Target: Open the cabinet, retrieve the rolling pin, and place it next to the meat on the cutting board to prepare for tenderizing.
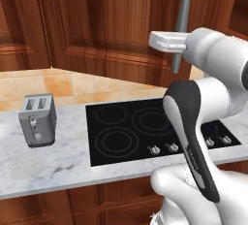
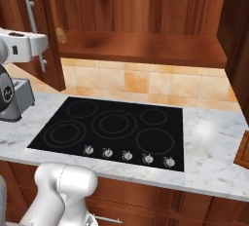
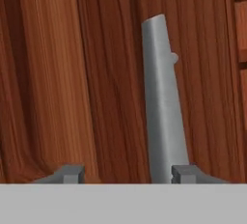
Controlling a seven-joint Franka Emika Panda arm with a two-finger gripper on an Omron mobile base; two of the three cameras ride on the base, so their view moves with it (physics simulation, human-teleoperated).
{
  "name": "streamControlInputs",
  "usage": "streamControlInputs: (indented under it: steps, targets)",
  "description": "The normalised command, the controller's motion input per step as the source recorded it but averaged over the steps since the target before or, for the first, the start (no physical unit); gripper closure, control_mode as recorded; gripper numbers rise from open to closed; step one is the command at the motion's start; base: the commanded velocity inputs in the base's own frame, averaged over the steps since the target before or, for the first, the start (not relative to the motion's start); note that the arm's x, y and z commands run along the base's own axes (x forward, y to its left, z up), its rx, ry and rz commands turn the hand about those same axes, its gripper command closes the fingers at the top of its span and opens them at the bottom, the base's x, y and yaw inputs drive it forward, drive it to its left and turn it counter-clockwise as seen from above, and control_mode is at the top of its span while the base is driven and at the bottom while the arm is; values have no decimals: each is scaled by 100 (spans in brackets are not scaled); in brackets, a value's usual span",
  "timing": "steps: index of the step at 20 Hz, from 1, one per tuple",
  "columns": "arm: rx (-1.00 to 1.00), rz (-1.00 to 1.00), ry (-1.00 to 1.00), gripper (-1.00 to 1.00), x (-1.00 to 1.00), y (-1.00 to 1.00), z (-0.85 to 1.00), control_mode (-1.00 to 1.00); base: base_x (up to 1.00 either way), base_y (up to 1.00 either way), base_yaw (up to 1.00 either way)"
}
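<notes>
The cabinet [image 2: 146,6] stands with both doors swung wide, and its lower shelf [image 2: 146,49] is in plain sight. At the shelf's left end shows a small light-tan round tip, the rolling pin [image 2: 61,35]; the left door [image 1: 111,25] hides the rest. My gripper [image 3: 129,174] is at that door's grey bar handle [image 3: 164,102]. Its jaws are open, wider than the bar, which stands just inside the right fingertip [image 3: 185,174]. The hand [image 1: 167,40] sits level across the handle [image 1: 181,30]. The meat is out of view, and only a corner of the cutting board shows, on the counter at the right edge.
A black glass stovetop [image 2: 116,127] with a row of knobs lies in the marble counter [image 2: 209,137] below the cabinet. A grey toaster [image 1: 38,120] stands on the counter left of it. Tan tiles line the back wall. The right door [image 2: 238,40] juts out at the right.
</notes>
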Motion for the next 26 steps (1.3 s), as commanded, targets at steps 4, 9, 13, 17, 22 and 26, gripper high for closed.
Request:
streamControlInputs:
  steps: [4,9,13,17,22,26]
  targets:
    - [11,1,-3,-100,-79,0,0,-100,0,0,0]
    - [13,1,-5,-100,-89,-20,0,-100,0,0,0]
    - [17,3,-2,-100,-85,-58,1,-100,0,0,0]
    - [16,7,0,-100,-55,-76,0,-100,0,0,0]
    - [14,13,0,-100,-17,-81,0,-100,0,0,0]
    - [15,20,1,-100,11,-70,-3,-100,0,0,0]
